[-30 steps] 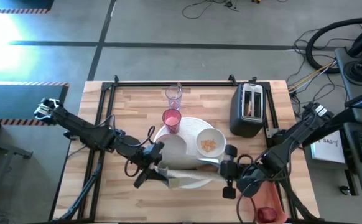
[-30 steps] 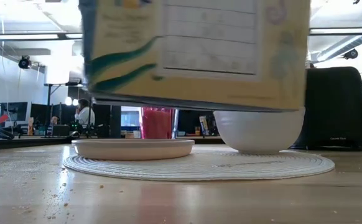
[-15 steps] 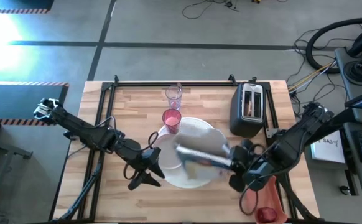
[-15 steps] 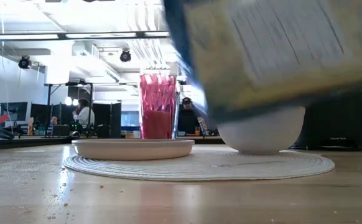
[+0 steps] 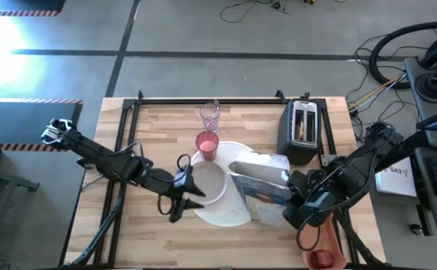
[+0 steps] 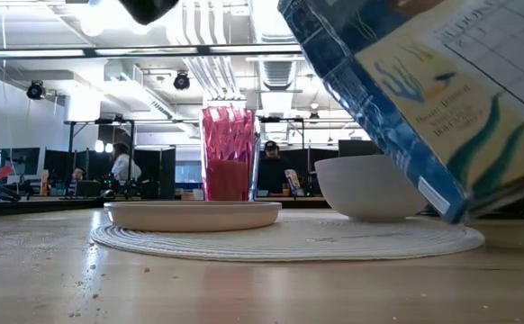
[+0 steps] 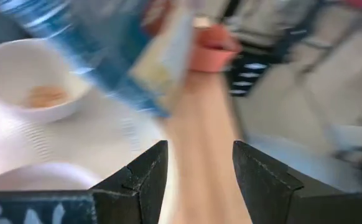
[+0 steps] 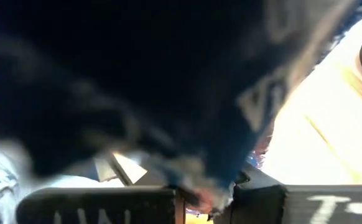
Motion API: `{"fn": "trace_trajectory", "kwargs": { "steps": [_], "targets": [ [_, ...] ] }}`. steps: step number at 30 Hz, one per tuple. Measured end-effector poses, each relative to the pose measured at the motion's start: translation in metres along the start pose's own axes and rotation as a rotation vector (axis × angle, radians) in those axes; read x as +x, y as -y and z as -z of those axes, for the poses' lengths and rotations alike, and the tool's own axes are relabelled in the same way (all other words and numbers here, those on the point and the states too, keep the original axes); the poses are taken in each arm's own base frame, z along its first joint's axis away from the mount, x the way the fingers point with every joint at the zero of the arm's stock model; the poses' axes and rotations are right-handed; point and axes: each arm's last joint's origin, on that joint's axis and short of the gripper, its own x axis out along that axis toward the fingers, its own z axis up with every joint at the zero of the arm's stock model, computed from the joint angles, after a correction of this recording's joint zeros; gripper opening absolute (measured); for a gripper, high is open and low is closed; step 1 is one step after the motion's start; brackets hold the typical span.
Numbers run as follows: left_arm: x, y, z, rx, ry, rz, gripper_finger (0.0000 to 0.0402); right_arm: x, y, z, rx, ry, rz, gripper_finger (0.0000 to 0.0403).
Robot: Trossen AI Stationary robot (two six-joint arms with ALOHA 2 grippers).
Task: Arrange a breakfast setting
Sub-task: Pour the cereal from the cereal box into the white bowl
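Observation:
A blue and white cereal box [image 5: 257, 187] hangs tilted over the small white bowl [image 6: 368, 186], which it hides in the high view. My right gripper [image 5: 290, 202] is shut on the box. A smaller pale plate [image 5: 207, 184] and the bowl sit on the large white round plate [image 5: 222, 214]. The pink tumbler [image 5: 206, 142] stands at the large plate's far edge, with the clear glass [image 5: 209, 114] beyond it. My left gripper [image 5: 185, 196] hovers open at the smaller plate's left rim, with nothing between its fingers [image 7: 147, 174]. My right gripper pinches an edge of the cereal box [image 8: 203, 194] between its two fingers, at the box's end toward the table's right edge [image 5: 282, 201]. The fingers slant down from the right. The box is lifted clear and tilted, its lowest corner [image 6: 451, 214] beside the bowl.
The black toaster [image 5: 301, 129] stands at the far right. An orange-red tray [image 5: 320, 241] at the near right corner holds a dark-red fruit [image 5: 321, 258]. Crumbs dot the bare wood near the front edge [image 6: 82, 279].
My right gripper has risen and rolled. It has swung the box from lying level along the large plate's near edge up to a tilt over the bowl. My left gripper has turned its open fingers from the box's end toward the smaller plate.

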Motion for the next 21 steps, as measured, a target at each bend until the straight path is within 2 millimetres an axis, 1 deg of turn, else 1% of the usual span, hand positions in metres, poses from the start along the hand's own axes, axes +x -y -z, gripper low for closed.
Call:
{"fn": "trace_trajectory", "kwargs": {
  "steps": [4, 8, 14, 17, 21],
  "targets": [
    [0.01, -0.01, 0.005, -0.005, -0.013, -0.145, 0.0164, -0.01, 0.0, -0.003, 0.008, 0.002, -0.018, 0.0019],
    [0.024, -0.015, 0.01, -0.023, -0.03, -0.178, 0.0164, -0.026, 0.002, -0.005, 0.03, -0.034, -0.029, 0.0019],
    [0.053, -0.026, 0.018, -0.03, -0.027, -0.247, 0.0164, -0.048, 0.007, -0.007, 0.108, -0.093, -0.037, 0.0018],
    [0.066, -0.031, 0.018, -0.037, 0.007, -0.255, 0.0164, -0.052, 0.007, -0.01, 0.128, -0.134, -0.051, 0.0018],
    [0.078, -0.036, 0.018, -0.016, 0.045, -0.254, 0.0164, -0.049, 0.004, -0.015, 0.196, -0.204, -0.059, 0.0018]
  ]
}}
